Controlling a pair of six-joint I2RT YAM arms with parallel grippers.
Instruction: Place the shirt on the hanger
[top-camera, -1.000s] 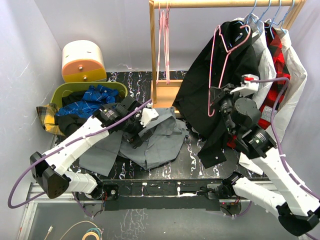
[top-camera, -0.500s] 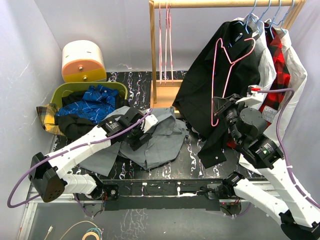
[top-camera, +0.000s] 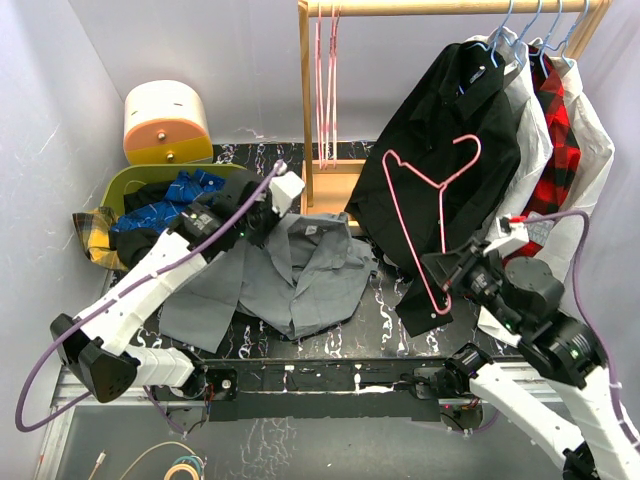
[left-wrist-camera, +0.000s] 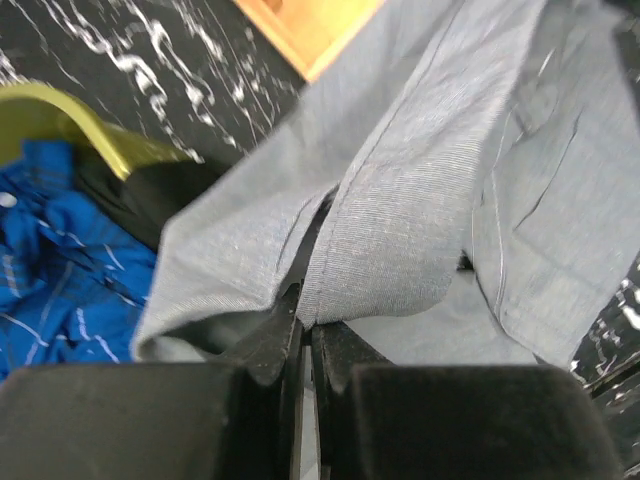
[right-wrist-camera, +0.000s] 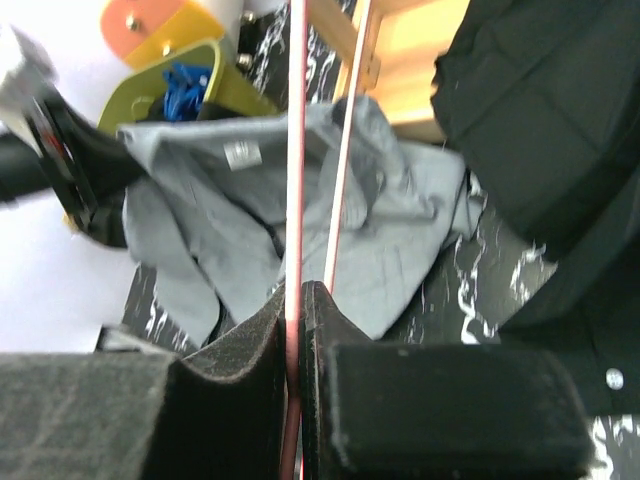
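The grey shirt (top-camera: 305, 275) lies crumpled on the black marbled table, left of centre. My left gripper (top-camera: 262, 222) is at the shirt's upper left edge. In the left wrist view the left gripper (left-wrist-camera: 305, 318) is shut on a fold of the shirt (left-wrist-camera: 420, 200), which lifts toward the camera. The pink hanger (top-camera: 440, 195) hangs tilted in the air before the black shirt, with its hook to the upper right. My right gripper (top-camera: 444, 273) holds its lower end. Seen from the right wrist, the right gripper (right-wrist-camera: 294, 292) is shut on the hanger (right-wrist-camera: 296, 150), with the shirt (right-wrist-camera: 250, 220) beyond it.
A wooden rack (top-camera: 306, 110) stands at the back with two more pink hangers (top-camera: 325, 90) on its rod. A black shirt (top-camera: 440, 120), a white one and a red plaid one (top-camera: 552, 120) hang at the right. A green basket (top-camera: 120, 185) with a blue garment (top-camera: 180, 195) sits at the left, and a cream and orange drum (top-camera: 165, 120) behind it.
My left gripper has shut on the shirt's edge. My right arm has pulled back toward the front, bringing the hanger lower and more tilted.
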